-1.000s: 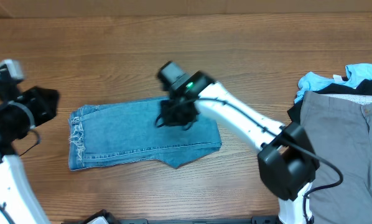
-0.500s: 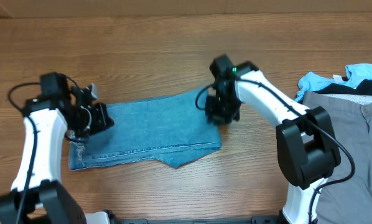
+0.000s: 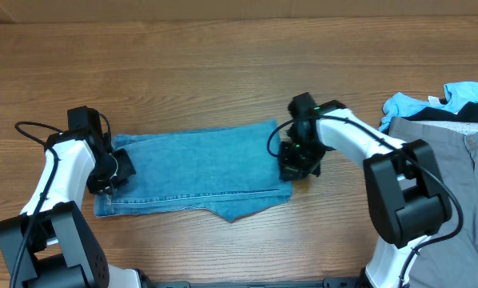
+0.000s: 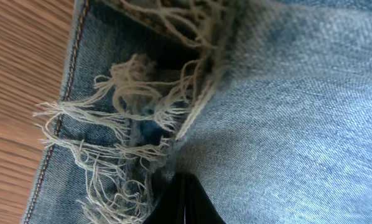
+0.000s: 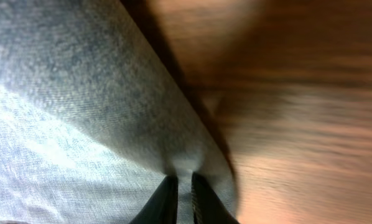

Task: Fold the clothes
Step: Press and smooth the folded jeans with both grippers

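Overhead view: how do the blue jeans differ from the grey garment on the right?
The jeans are blue denim; the grey garment is plain grey. The jeans lie folded mid-table, left claw and right claw at their ends; the grey garment lies untouched at the right edge, over other clothes. Only the jeans lie flat on the table.

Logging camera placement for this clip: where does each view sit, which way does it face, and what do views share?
Overhead: fixed above the table, looking straight down at the folded jeans; both arms, left gripper and right gripper show.
Left wrist: on the left arm, facing along its fingers onto the frayed hem.
Right wrist: on the right arm, facing along its fingers at the jeans' folded edge.
Shared: all show jeans and table.
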